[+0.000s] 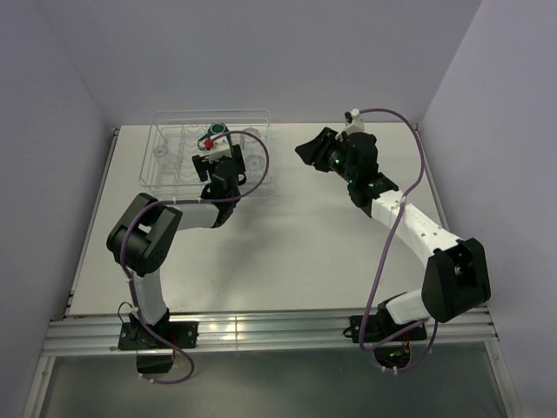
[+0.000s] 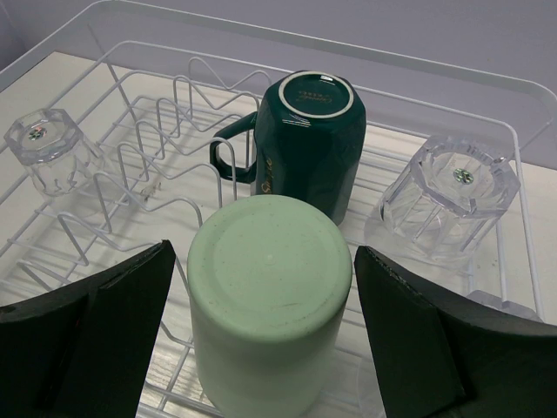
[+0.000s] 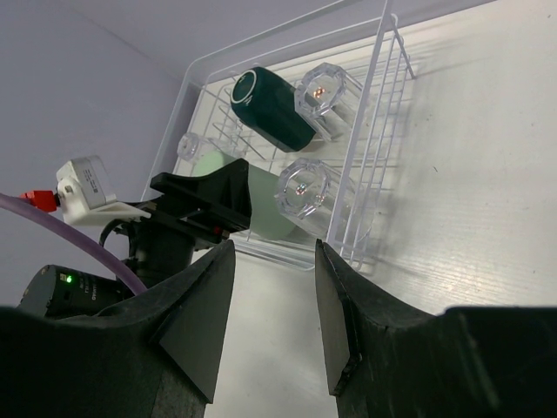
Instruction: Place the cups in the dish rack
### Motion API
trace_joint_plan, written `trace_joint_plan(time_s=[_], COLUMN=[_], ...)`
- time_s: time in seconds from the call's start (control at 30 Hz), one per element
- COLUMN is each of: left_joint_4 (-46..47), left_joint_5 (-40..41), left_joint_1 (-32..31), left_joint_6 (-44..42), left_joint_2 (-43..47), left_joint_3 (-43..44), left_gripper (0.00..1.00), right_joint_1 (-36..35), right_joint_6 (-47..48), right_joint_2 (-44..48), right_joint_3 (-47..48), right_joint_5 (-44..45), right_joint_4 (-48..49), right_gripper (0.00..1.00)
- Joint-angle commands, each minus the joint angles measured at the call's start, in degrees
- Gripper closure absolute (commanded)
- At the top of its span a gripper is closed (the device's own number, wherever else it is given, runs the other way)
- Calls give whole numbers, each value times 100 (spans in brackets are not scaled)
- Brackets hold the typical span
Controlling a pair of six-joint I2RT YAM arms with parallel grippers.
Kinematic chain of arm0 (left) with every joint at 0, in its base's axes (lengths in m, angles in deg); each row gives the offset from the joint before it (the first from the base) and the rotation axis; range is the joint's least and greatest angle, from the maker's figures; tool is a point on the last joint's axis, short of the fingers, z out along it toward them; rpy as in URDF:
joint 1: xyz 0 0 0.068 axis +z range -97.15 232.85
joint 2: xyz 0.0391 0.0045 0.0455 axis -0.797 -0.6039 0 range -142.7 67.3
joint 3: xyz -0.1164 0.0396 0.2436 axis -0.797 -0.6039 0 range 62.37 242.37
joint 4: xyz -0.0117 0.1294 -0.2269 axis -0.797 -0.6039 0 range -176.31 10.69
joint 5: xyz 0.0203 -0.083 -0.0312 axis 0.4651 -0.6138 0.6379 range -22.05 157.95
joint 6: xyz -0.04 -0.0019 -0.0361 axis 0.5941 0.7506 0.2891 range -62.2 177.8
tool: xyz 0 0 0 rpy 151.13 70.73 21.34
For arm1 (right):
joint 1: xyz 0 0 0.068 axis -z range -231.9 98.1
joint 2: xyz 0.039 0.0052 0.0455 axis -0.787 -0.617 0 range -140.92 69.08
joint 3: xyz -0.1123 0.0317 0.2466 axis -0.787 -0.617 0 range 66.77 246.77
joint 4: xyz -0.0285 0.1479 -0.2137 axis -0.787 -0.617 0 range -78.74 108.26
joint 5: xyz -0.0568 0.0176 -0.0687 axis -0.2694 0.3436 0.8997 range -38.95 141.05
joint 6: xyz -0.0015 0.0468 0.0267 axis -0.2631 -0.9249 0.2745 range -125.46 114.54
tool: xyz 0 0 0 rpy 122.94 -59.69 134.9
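Note:
The clear wire dish rack holds all the cups upside down. In the left wrist view the pale mint cup stands between the fingers of my left gripper, which is open with a narrow gap on each side. Behind it is the dark green mug. One clear tumbler is to the right and another to the left. The right wrist view shows the rack, mug, mint cup and tumblers. My right gripper is open and empty over the table, right of the rack.
The rack sits at the back left of the white table, near the back wall. My left gripper reaches into it; my right gripper hovers to its right. A metal rail runs along the near edge.

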Motion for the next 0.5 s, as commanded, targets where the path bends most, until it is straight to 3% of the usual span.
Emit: trace_joint_plan(time_s=[0.0, 0.47], left_joint_4=[83, -21], left_joint_5=[-73, -72], left_joint_1=[-35, -26], left_joint_6=[46, -42], left_joint_2=[30, 776], left_joint_3=[161, -112], left_gripper=[9, 3], right_joint_1=[21, 21], right_joint_6=[100, 82], right_joint_2=[-65, -109], right_joint_3=[-5, 22], right_joint_5=[55, 46], right_joint_4=[319, 301], right_gripper=[51, 50])
